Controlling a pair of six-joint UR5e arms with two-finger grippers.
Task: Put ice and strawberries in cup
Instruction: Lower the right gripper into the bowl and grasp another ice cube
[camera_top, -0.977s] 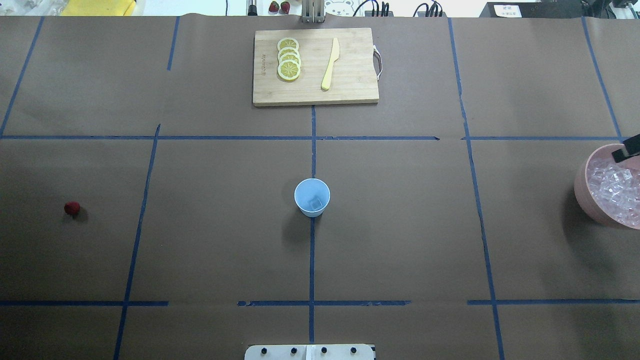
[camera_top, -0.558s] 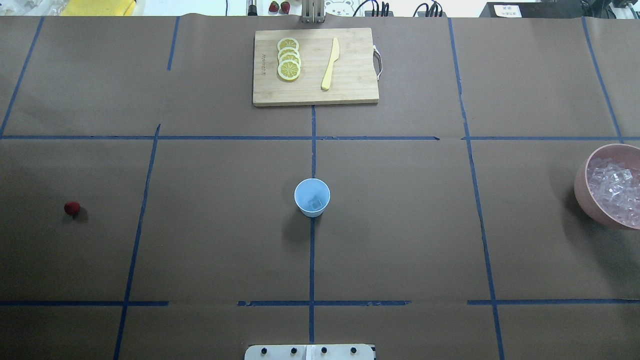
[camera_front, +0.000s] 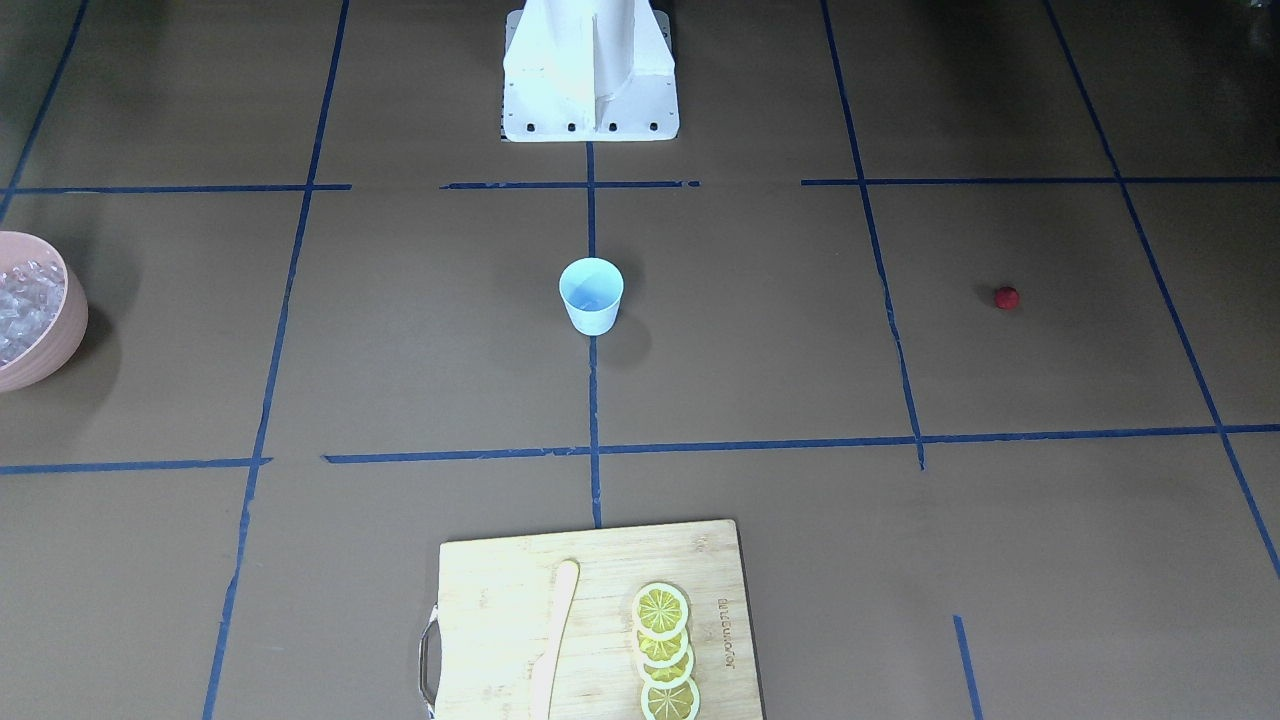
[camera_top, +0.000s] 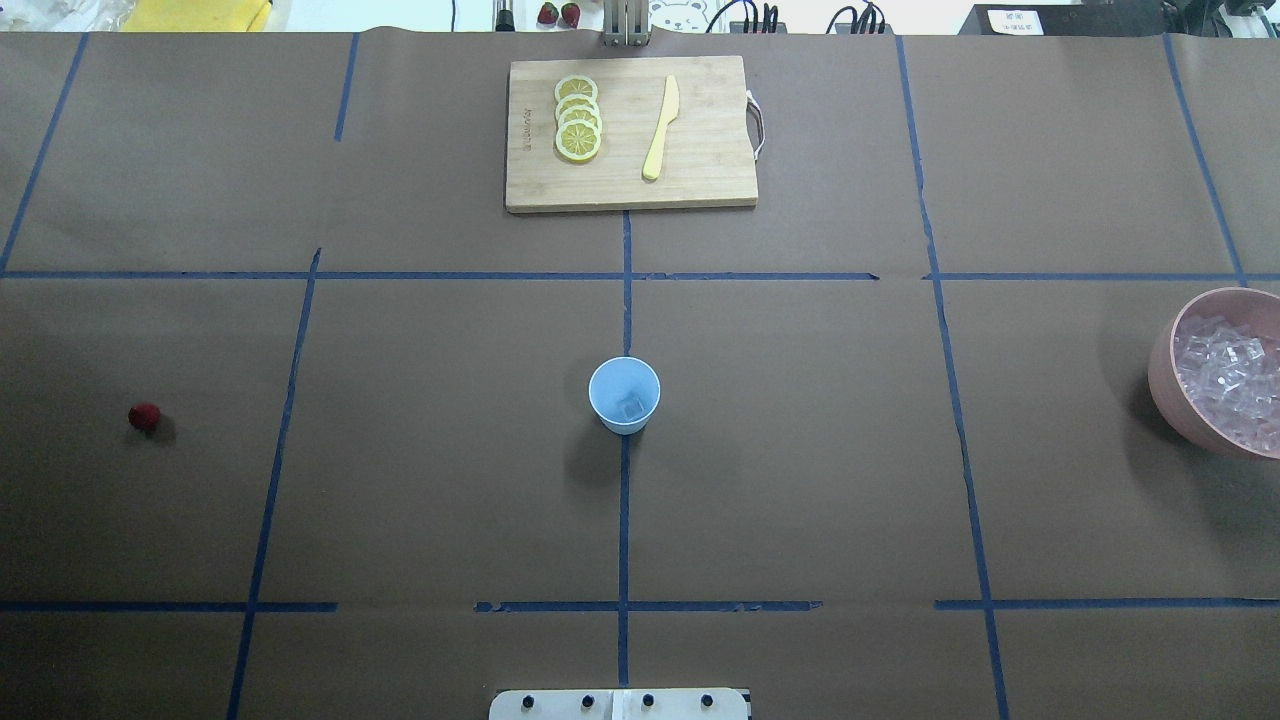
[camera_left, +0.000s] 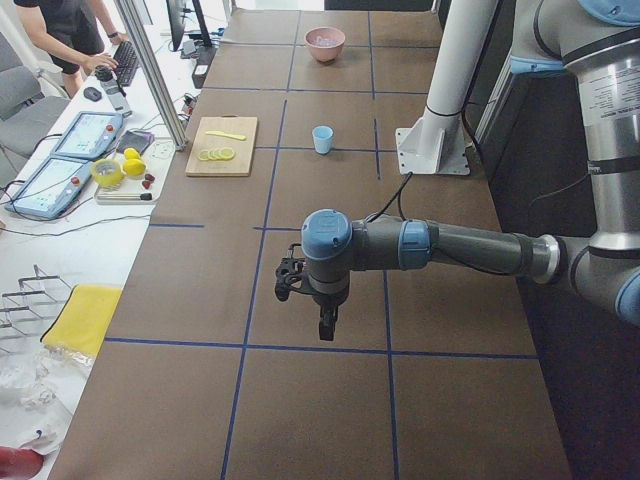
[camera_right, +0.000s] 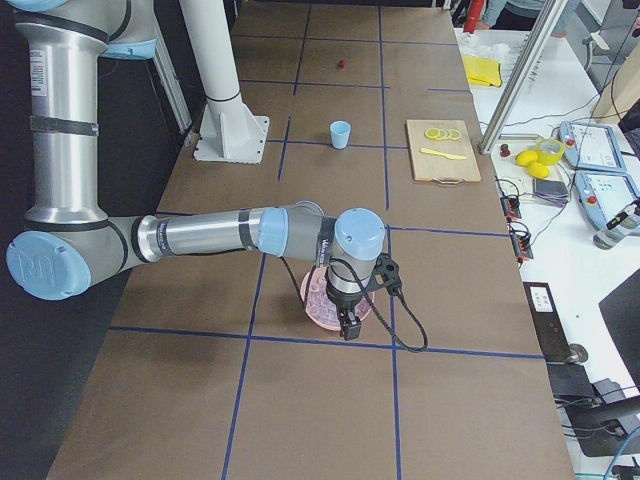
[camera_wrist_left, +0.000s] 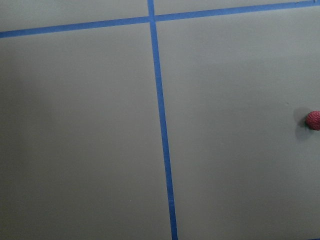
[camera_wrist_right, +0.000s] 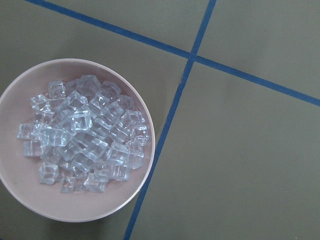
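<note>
The light-blue cup (camera_top: 624, 395) stands upright at the table's middle, also in the front view (camera_front: 591, 295), with one ice cube (camera_top: 631, 407) at its bottom. More ice (camera_wrist_right: 82, 132) fills the pink bowl (camera_top: 1160, 370) at the right edge. The small dark-red strawberry (camera_top: 144, 417) lies alone on the far left and shows at the right edge of the left wrist view (camera_wrist_left: 314, 120). My right gripper (camera_right: 347, 325) hangs above the bowl. My left gripper (camera_left: 326, 325) hangs above the table. Both show only in side views, so I cannot tell whether they are open or shut.
A wooden cutting board (camera_top: 700, 170) at the back centre carries several lemon slices (camera_top: 578, 125) and a yellow knife (camera_top: 661, 128). The robot's white base (camera_front: 590, 70) stands at the near edge. Blue tape lines cross the brown table cover. A person stands at a side desk (camera_left: 70, 40).
A second ago my right gripper's tip showed over the bowl's far rim at the overhead view's right edge. It has since left that view. Cup, bowl and strawberry have not moved.
</note>
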